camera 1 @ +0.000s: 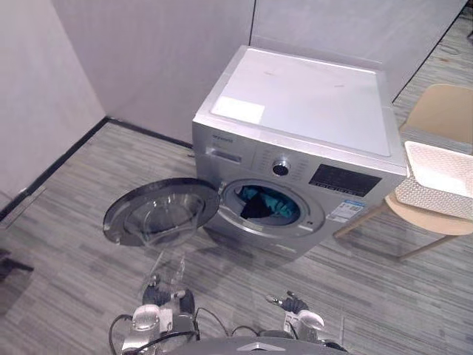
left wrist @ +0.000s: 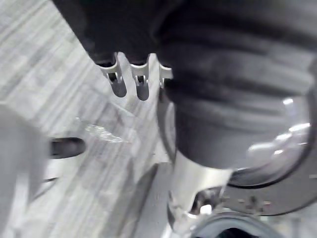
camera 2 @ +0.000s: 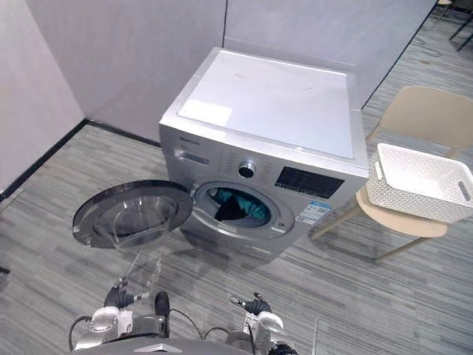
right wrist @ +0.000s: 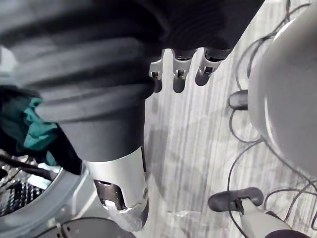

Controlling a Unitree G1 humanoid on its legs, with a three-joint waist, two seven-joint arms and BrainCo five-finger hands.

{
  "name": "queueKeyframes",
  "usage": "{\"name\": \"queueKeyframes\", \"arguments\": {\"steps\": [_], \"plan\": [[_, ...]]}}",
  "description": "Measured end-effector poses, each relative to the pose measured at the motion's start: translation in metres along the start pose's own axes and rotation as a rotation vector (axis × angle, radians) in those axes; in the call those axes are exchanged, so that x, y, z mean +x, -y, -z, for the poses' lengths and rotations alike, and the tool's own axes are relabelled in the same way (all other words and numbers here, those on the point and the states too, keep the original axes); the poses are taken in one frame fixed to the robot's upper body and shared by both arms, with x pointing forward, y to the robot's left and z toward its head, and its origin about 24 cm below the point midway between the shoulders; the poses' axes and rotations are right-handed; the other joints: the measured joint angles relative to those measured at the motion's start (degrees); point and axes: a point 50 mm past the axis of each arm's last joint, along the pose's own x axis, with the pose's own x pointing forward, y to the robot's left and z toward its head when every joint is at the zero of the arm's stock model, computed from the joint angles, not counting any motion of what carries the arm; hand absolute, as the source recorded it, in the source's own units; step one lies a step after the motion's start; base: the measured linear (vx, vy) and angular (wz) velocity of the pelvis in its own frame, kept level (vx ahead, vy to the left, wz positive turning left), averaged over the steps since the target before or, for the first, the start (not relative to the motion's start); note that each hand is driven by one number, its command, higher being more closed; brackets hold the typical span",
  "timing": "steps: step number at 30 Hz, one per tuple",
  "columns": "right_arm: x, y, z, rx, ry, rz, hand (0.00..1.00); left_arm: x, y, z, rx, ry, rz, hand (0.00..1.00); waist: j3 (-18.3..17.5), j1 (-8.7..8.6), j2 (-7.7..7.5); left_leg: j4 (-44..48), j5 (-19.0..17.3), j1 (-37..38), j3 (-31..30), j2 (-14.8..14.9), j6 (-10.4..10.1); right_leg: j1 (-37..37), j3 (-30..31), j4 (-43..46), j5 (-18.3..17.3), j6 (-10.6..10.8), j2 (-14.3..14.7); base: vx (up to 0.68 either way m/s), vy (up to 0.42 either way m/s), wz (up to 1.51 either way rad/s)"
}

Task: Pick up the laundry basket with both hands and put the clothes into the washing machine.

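The silver washing machine (camera 1: 295, 111) stands ahead with its round door (camera 1: 159, 211) swung open to the left. Teal and black clothes (camera 1: 262, 203) lie in the drum, just inside the opening; these clothes (right wrist: 34, 129) also appear in the right wrist view. The white laundry basket (camera 2: 421, 181) rests on a beige chair (camera 2: 432, 115) to the right of the machine, and I see no clothes in it. My left hand (camera 1: 159, 297) and right hand (camera 1: 294, 303) hang low over the floor in front of the machine, apart from everything. Their fingers (left wrist: 119, 82) (right wrist: 178, 79) are relaxed and hold nothing.
Grey plank floor (camera 1: 81, 266) stretches between me and the machine. The open door juts out over the floor on the left. Plain walls (camera 1: 148, 59) close the corner behind the machine. The chair's wooden legs (camera 1: 355, 222) slant down beside the machine's right side.
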Motion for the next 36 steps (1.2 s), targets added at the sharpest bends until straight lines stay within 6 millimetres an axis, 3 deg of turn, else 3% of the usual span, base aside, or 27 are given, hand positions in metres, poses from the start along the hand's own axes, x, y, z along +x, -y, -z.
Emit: {"name": "queueKeyframes", "arguments": {"steps": [1, 2, 3, 4, 5, 6, 8, 9, 11, 12, 18, 22, 26, 31, 34, 36], "plan": [[0.001, -0.006, -0.003, 0.01, 0.014, -0.013, 0.0, 0.0, -0.001, -0.012, -0.024, 0.053, -0.007, 0.0, 0.7, 0.24, -1.55, 3.7, -2.1, -1.3, 0.9, -1.4, 2.3, -0.6, -0.5, 0.2, 0.1, -0.1, -1.9, -0.2, 0.04, 0.24], [0.001, -0.009, -0.009, 0.013, 0.04, -0.02, 0.0, -0.001, -0.002, -0.03, -0.063, 0.132, -0.025, 0.0, 1.4, 0.26, -2.96, 23.8, -8.8, -5.9, 1.4, -3.4, 10.2, -1.3, -1.4, 1.3, 0.6, 0.5, -5.2, -0.15, 0.049, -0.17], [-0.001, -0.01, -0.013, -0.001, 0.071, -0.034, 0.0, -0.007, -0.006, -0.038, -0.102, 0.183, -0.058, 0.0, 0.8, 0.85, -1.15, 34.3, -15.4, -5.4, 1.7, -1.4, 8.0, -0.9, 0.0, 1.3, 0.2, 1.3, -3.8, -0.18, 0.069, -0.29], [-0.002, -0.009, -0.011, -0.005, 0.078, -0.035, 0.0, -0.01, -0.006, -0.04, -0.12, 0.205, -0.07, 0.0, -0.3, 0.85, 0.87, 33.0, -18.0, -3.4, 1.6, 0.5, 6.4, -0.9, 0.7, 1.3, 0.1, 1.6, -2.2, -0.14, 0.15, -0.22], [-0.005, -0.009, -0.005, -0.005, 0.068, -0.037, 0.0, -0.012, -0.007, -0.051, -0.148, 0.255, -0.094, 0.0, -1.8, 0.32, 3.14, 27.2, -23.7, -0.8, 1.5, 0.9, 6.7, -1.7, 1.7, 3.1, 0.0, 2.6, -0.9, -0.09, 0.14, 0.05], [-0.006, -0.012, 0.0, -0.004, 0.055, -0.047, 0.0, -0.012, -0.009, -0.054, -0.151, 0.268, -0.105, 0.0, -2.1, -0.07, 2.97, 24.5, -23.1, -0.2, 1.9, 0.3, 6.1, -2.2, 2.3, 3.3, 0.0, 2.5, -1.0, -0.09, 0.097, 0.31], [-0.01, -0.026, 0.013, 0.019, 0.021, -0.077, 0.0, -0.015, -0.021, -0.065, -0.154, 0.326, -0.155, 0.0, -4.4, -0.65, -2.84, 16.4, -21.5, 3.2, 4.4, -3.3, 6.0, -1.9, 4.2, -0.6, 0.3, 2.3, -3.6, -0.02, -0.044, 0.57], [-0.01, -0.026, 0.011, 0.022, 0.029, -0.078, 0.0, -0.021, -0.019, -0.077, -0.187, 0.385, -0.171, 0.0, -4.2, -1.46, -0.73, 15.7, -17.8, 2.5, 4.5, -1.4, 6.0, -1.8, 2.7, -1.8, 1.3, 2.9, -1.9, -0.02, -0.023, 0.62], [-0.01, -0.025, 0.013, 0.025, 0.025, -0.077, 0.0, -0.025, -0.019, -0.078, -0.195, 0.396, -0.187, 0.0, -4.5, -1.25, -0.78, 10.7, -14.8, 4.0, 4.4, -2.6, 6.0, -0.9, 2.5, -4.4, 2.7, 1.5, -2.2, -0.03, 0.029, 0.39], [-0.01, -0.025, 0.012, 0.025, 0.027, -0.076, 0.0, -0.025, -0.02, -0.078, -0.193, 0.398, -0.193, 0.0, -5.3, -1.48, -1.5, 8.5, -13.7, 4.4, 3.9, -3.1, 5.9, -0.4, 2.0, -6.2, 3.8, 1.2, -2.2, 0.02, 0.039, 0.25], [-0.013, -0.018, 0.023, 0.03, 0.005, -0.039, 0.0, -0.028, -0.02, -0.086, -0.152, 0.442, -0.212, 0.0, -5.4, -1.67, -1.05, 0.4, -7.4, 7.2, 2.4, -3.8, 6.1, 1.1, 0.1, -10.1, 5.9, 1.6, -1.8, 0.05, -0.024, 0.15], [-0.014, -0.011, 0.028, 0.043, -0.006, -0.015, 0.0, -0.022, -0.03, -0.094, -0.128, 0.463, -0.243, 0.0, -5.6, -2.06, -1.1, -2.7, -5.7, 8.3, 3.0, -3.5, 6.5, 1.3, 0.3, -11.8, 7.9, 2.6, -1.2, 0.09, -0.037, -0.1], [-0.014, 0.0, 0.026, 0.051, 0.0, 0.015, 0.0, 0.002, -0.051, -0.103, -0.092, 0.433, -0.316, 0.0, -5.4, -2.61, -1.23, -4.7, -5.2, 7.0, 5.1, -2.9, 6.4, -1.2, 1.2, -13.9, 10.2, 2.3, -0.3, 0.05, -0.015, -0.27], [-0.011, 0.006, 0.019, 0.068, 0.014, 0.036, 0.0, 0.028, -0.078, -0.137, -0.1, 0.441, -0.42, 0.0, -3.1, -3.0, -3.01, -4.7, -4.9, 1.9, 8.9, -1.8, 6.3, -7.1, 3.9, -16.9, 15.8, 1.6, 1.0, 0.03, -0.007, -0.4], [-0.01, 0.006, 0.013, 0.091, 0.029, 0.044, 0.0, 0.038, -0.093, -0.167, -0.113, 0.472, -0.473, 0.0, -1.0, -3.38, -4.2, -4.6, -4.8, -0.4, 11.0, -0.9, 6.3, -10.3, 5.3, -18.2, 20.7, 0.5, 2.2, 0.02, 0.007, -0.43], [-0.009, 0.005, 0.011, 0.098, 0.038, 0.041, 0.0, 0.041, -0.104, -0.2, -0.12, 0.534, -0.501, 0.0, 0.9, -3.5, -5.43, -4.5, -4.8, -1.6, 12.3, -0.3, 6.3, -12.3, 6.3, -18.3, 22.3, 0.4, 2.6, 0.04, -0.007, -0.35]]}}
